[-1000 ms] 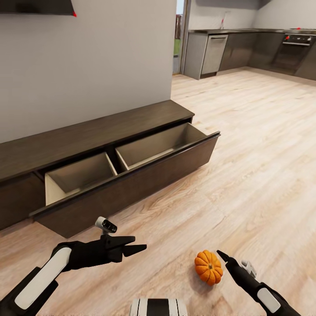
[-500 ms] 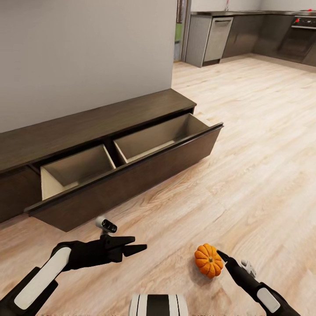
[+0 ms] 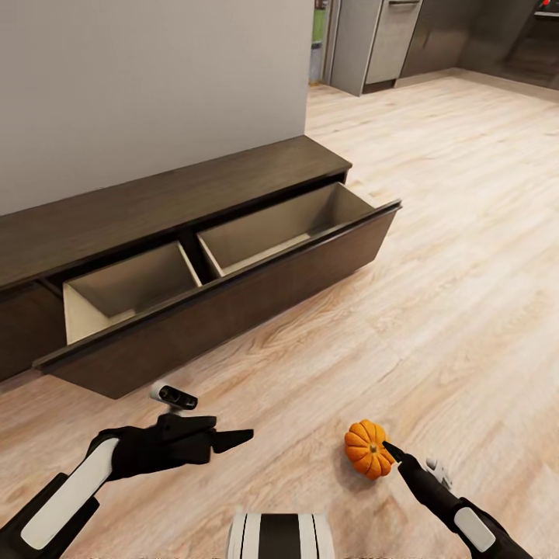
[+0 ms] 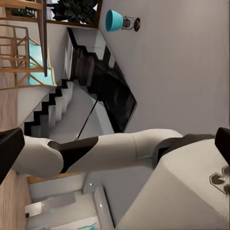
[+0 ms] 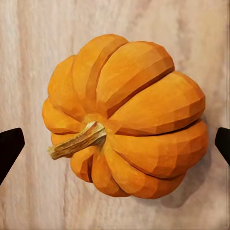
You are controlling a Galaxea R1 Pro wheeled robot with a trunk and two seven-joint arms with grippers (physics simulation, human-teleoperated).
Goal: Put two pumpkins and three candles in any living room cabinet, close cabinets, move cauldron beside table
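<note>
Pumpkin (image 3: 369,449), lying on the floor at lower right of the head view, is framed between the wide-open, empty jaws of the right gripper (image 5: 115,143). Grasping is judged next: descent, closure, then transfer into the open cabinet (image 3: 233,303) drawer.

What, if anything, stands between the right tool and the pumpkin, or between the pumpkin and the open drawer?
Nothing visible. The right tool is open beside the pumpkin, which lies on bare floor. Only floor separates it from the cabinet's open drawer.
</note>
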